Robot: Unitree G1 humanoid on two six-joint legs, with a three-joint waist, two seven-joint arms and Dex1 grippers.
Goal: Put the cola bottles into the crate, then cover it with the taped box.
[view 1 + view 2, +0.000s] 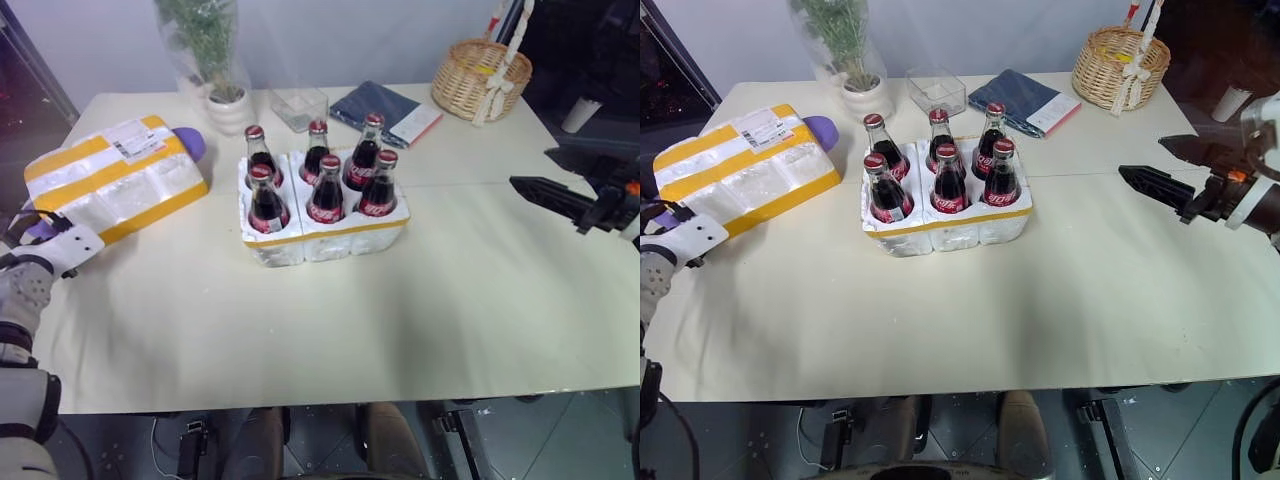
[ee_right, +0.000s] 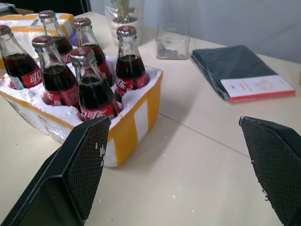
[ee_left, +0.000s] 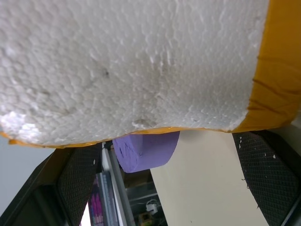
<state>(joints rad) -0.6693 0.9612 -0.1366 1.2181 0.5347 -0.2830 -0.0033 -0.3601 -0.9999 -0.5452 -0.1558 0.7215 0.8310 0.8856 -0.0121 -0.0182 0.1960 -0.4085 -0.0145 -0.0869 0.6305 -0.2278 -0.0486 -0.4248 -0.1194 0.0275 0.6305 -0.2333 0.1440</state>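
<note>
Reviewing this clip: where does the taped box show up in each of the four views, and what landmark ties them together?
Left eye view: taped box at the table's left, tilted.
Right eye view: same place, left of the crate.
Left wrist view: its white side and yellow band loom close overhead.
Right wrist view: a corner behind the cola bottles, far left.
Shared landmark: the purple object under the box.

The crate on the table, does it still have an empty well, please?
No, the crate holds six cola bottles, one in every well.

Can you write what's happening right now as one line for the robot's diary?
cola bottles: all six in crate | taped box: on table, left | left tool: open, at box | right tool: open, empty
</note>
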